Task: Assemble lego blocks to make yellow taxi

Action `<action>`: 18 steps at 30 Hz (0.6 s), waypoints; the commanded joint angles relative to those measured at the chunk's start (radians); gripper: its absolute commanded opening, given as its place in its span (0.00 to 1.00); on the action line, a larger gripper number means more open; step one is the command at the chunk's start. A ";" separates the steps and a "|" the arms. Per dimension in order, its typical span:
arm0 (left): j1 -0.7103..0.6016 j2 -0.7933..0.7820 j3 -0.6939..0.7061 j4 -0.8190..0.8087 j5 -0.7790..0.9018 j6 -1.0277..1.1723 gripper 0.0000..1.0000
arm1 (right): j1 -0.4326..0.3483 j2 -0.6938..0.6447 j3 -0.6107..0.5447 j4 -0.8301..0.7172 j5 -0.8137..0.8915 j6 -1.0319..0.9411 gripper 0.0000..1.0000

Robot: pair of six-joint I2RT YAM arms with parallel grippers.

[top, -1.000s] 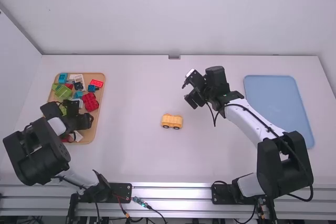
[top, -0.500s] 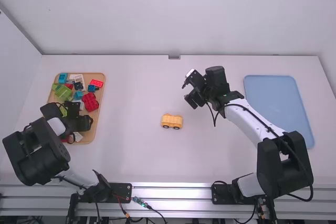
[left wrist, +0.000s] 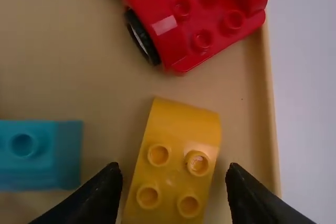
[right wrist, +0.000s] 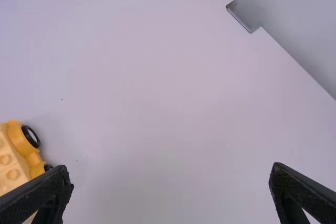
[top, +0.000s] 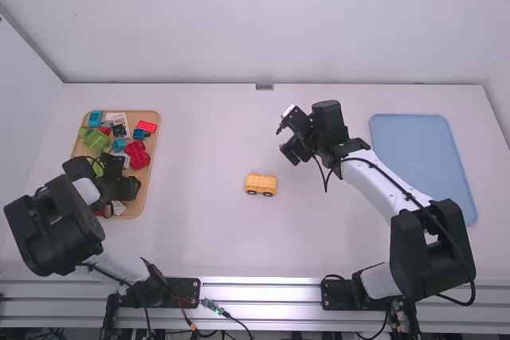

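The left gripper (left wrist: 174,174) has its fingers apart around a yellow block (left wrist: 176,156), I guess so it can pinch it. The tray rim (left wrist: 266,103) is close on the right, so that side looks tight. The yellow car bottom (top: 261,184) sits mid-table with room for building. Right of it, the right gripper (right wrist: 170,170) has its fingers wide apart.

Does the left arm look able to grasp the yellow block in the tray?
Probably yes: the left gripper has open jaws, lined up at either side of the yellow block, and the teal block leaves room.
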 commanded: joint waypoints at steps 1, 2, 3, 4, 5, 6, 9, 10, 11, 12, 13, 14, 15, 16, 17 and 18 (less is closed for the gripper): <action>0.007 0.030 0.005 0.002 -0.012 -0.026 0.50 | 0.001 -0.027 0.030 0.000 -0.005 0.003 0.99; 0.007 0.030 0.005 0.006 -0.011 -0.030 0.49 | 0.001 -0.027 0.030 0.000 -0.005 0.003 0.99; 0.007 0.029 0.005 0.006 -0.011 -0.029 0.48 | 0.001 -0.027 0.030 0.000 -0.005 0.003 0.99; 0.006 0.029 0.005 0.004 -0.012 -0.026 0.46 | 0.001 -0.027 0.030 0.000 -0.004 0.003 0.99; 0.006 0.029 0.005 0.004 -0.012 -0.026 0.46 | 0.001 -0.027 0.030 0.000 -0.004 0.003 0.99; 0.006 0.029 0.005 -0.002 -0.016 -0.026 0.46 | 0.001 -0.027 0.030 0.000 -0.005 0.003 0.99; 0.007 0.029 0.005 -0.008 -0.015 -0.026 0.46 | 0.001 -0.027 0.030 0.000 -0.005 0.003 0.99; 0.007 0.029 0.005 -0.009 -0.015 -0.026 0.46 | 0.001 -0.027 0.030 0.000 -0.005 0.003 0.99; 0.007 0.029 0.005 -0.013 -0.016 -0.026 0.47 | 0.001 -0.027 0.030 0.000 -0.005 0.003 0.99; 0.007 0.029 0.005 -0.017 -0.024 -0.026 0.47 | 0.001 -0.027 0.030 0.000 -0.005 0.003 0.99; 0.007 0.029 0.005 -0.018 -0.034 -0.027 0.47 | 0.001 -0.027 0.030 0.000 -0.005 0.003 0.99; 0.007 0.029 0.005 -0.022 -0.042 -0.027 0.47 | 0.001 -0.027 0.030 0.000 -0.005 0.003 0.99; 0.007 0.029 0.005 -0.026 -0.050 -0.026 0.49 | 0.001 -0.027 0.030 0.000 -0.005 0.003 0.99; 0.006 0.029 0.005 -0.031 -0.060 -0.026 0.49 | 0.001 -0.027 0.030 0.001 -0.005 0.003 0.99; 0.006 0.029 0.005 -0.032 -0.061 -0.026 0.49 | 0.001 -0.027 0.030 0.001 -0.005 0.003 0.99; 0.006 0.029 0.005 -0.032 -0.059 -0.026 0.49 | 0.002 -0.027 0.030 0.001 -0.005 0.003 0.99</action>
